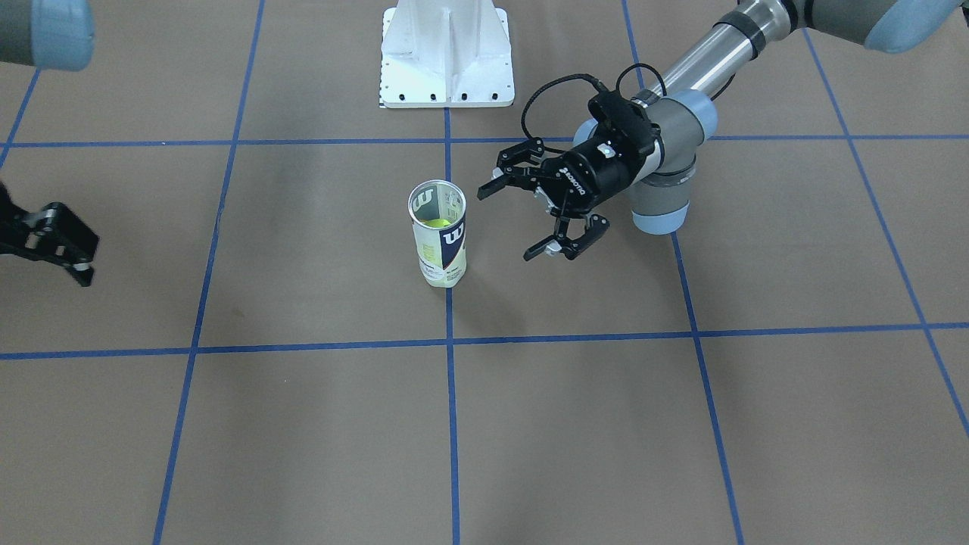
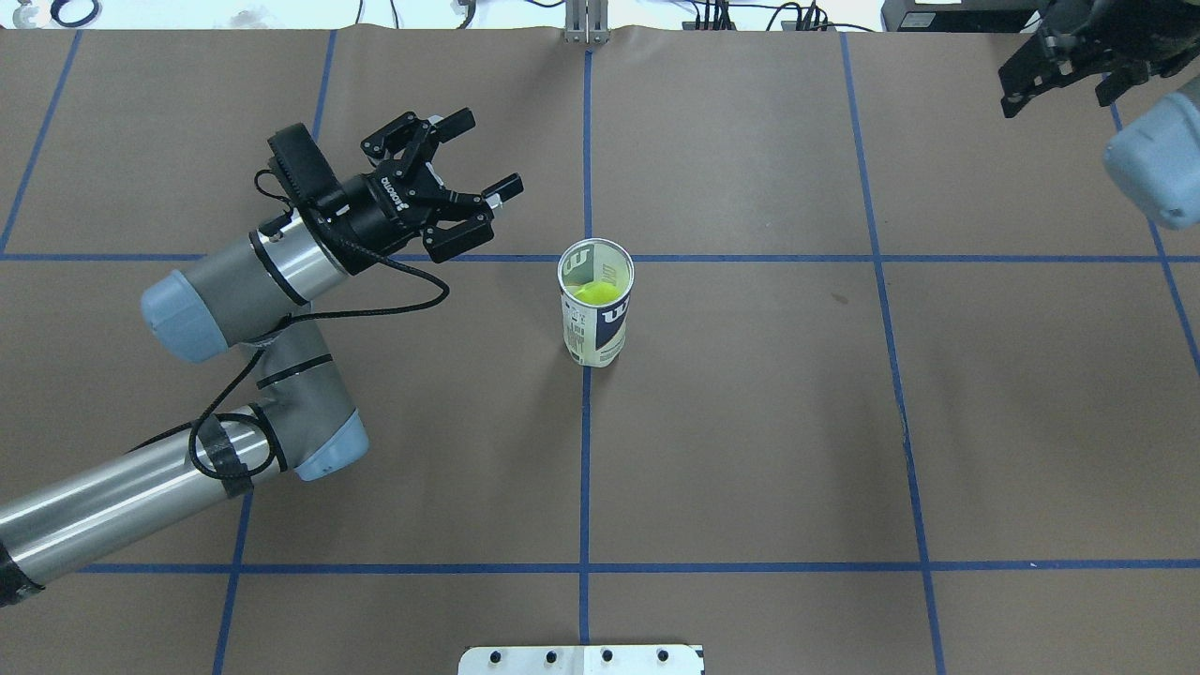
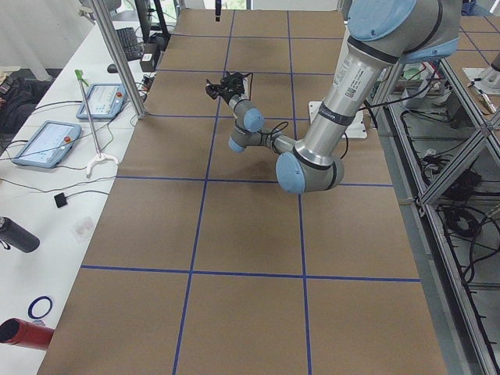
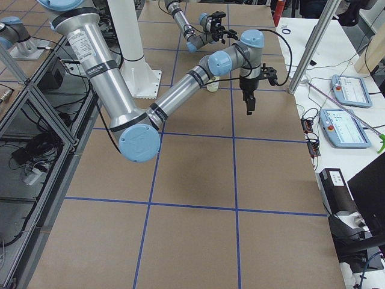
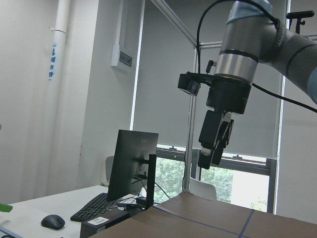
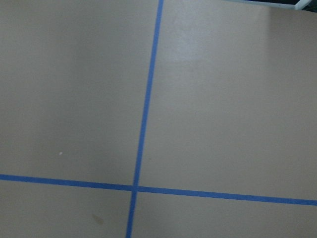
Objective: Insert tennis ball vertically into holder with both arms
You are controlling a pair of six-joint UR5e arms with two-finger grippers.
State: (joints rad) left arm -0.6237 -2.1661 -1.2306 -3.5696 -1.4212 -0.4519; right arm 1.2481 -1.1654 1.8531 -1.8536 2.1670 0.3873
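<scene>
The can (image 2: 600, 323) stands upright mid-table with the tennis ball (image 2: 596, 293) inside, so the job looks done, which is likely why the left gripper (image 2: 483, 155) hovers nearby, spread wide and empty, and the right gripper (image 2: 1064, 70), apparently open and empty too, hangs well apart.

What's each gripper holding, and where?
Nothing. Left gripper is open beside the holder, apart from it; right gripper is empty, far off. Ball sits inside the holder.

One holder (image 2: 597, 319), one tennis ball (image 2: 593, 293), two arms (image 2: 281, 258) (image 2: 1158, 169), two hands (image 2: 487, 155) (image 2: 1055, 94).
</scene>
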